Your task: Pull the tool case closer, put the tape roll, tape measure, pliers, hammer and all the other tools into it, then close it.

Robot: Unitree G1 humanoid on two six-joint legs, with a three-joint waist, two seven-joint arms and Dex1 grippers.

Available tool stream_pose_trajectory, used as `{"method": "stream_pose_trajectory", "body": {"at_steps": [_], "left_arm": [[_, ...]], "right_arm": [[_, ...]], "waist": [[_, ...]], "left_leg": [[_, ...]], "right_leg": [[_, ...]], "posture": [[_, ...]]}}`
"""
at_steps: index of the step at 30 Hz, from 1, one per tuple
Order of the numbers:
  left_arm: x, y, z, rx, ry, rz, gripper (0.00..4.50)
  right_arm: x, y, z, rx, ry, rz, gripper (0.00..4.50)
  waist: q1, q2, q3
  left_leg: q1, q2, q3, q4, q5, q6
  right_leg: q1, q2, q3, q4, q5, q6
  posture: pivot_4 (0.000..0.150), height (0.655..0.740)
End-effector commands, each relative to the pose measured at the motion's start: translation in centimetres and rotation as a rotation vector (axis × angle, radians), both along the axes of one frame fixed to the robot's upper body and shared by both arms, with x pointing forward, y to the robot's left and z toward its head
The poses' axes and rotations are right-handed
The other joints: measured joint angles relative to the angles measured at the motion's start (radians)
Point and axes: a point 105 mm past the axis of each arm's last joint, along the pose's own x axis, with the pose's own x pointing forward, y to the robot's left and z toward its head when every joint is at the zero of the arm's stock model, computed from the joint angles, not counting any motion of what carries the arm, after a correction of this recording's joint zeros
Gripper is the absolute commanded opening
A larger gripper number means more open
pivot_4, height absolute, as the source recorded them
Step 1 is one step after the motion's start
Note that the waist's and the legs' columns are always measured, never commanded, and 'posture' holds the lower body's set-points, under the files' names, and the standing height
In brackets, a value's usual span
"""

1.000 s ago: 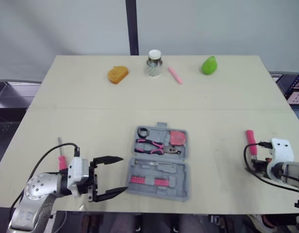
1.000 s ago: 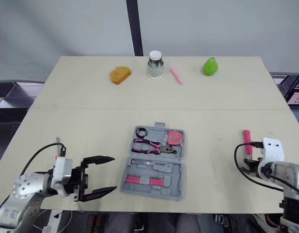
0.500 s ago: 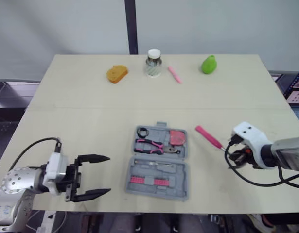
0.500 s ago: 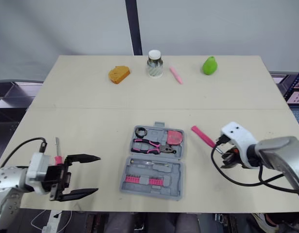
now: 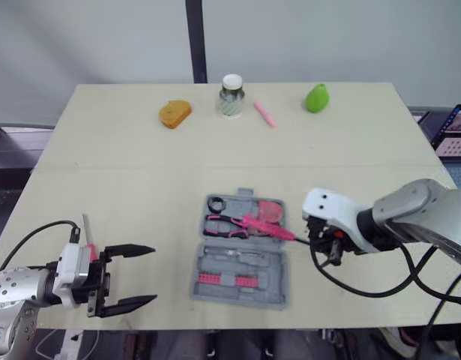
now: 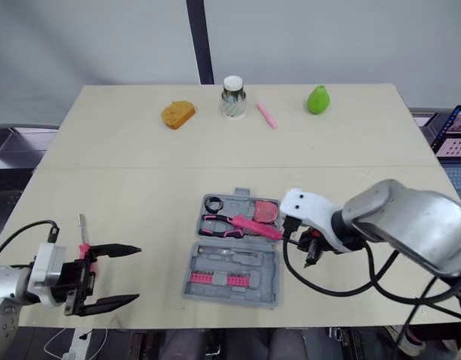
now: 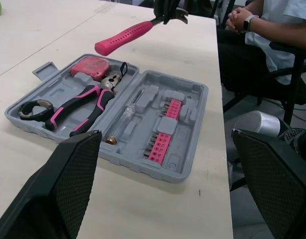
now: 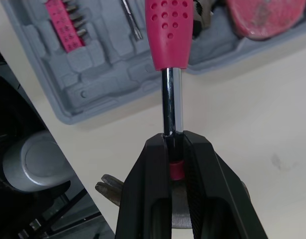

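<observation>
The grey tool case (image 5: 245,289) lies open near the front of the table. Its far half holds a black tape roll (image 5: 217,203), pink-handled pliers (image 5: 225,223) and a red tape measure (image 5: 273,211); its near half holds a screwdriver and pink bits (image 5: 221,279). My right gripper (image 8: 173,144) is shut on the metal shaft of the pink-handled hammer (image 5: 265,226), just right of the case. The handle reaches over the pliers and tape measure. My left gripper (image 5: 151,274) stands open well left of the case, holding nothing. A small pink-handled screwdriver (image 5: 87,234) lies beside the left wrist.
Along the table's far edge stand an orange object (image 5: 175,113), a white-lidded jar (image 5: 231,96), a pink marker (image 5: 264,114) and a green pear-shaped object (image 5: 316,98). A person (image 7: 272,30) sits beyond the table in the left wrist view.
My right gripper has carried the hammer from the table's right edge leftwards to the case. My left gripper, still open, has drawn back leftwards from the case.
</observation>
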Motion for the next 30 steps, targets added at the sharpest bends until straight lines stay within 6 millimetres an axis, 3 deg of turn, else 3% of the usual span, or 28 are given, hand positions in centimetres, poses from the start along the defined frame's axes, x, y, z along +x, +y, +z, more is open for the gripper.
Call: {"method": "stream_pose_trajectory", "body": {"at_steps": [1, 15, 30], "left_arm": [[-0.3, -0.1, 0.6, 0.020, -0.036, -0.008, 4.50], [-0.9, -0.2, -0.8, 0.050, -0.023, 0.023, 4.50], [-1.0, 0.3, -1.1, 0.076, -0.029, 0.095, 4.50]], "right_arm": [[-0.5, 0.8, 0.4, -0.027, -0.005, 0.064, 0.03], [-1.8, 3.9, -1.2, -0.168, 0.080, 0.279, 0.03], [0.4, 7.4, -2.9, -0.216, 0.036, 0.298, 0.03]], "waist": [[-0.001, 0.000, 0.000], [-0.005, 0.000, 0.000], [-0.025, -0.001, 0.000]], "left_leg": [[0.000, 0.000, 0.000, 0.000, 0.000, 0.000], [-0.001, 0.000, 0.003, 0.000, 0.000, 0.000], [-0.003, 0.000, 0.005, 0.000, 0.000, 0.001]], "right_leg": [[0.000, 0.000, 0.000, 0.000, 0.000, 0.000], [-0.006, -0.002, 0.000, 0.007, 0.000, 0.000], [-0.011, -0.002, 0.000, 0.011, 0.000, 0.000]], "posture": [[0.150, 0.6950], [0.150, 0.6950], [0.150, 0.6950]]}}
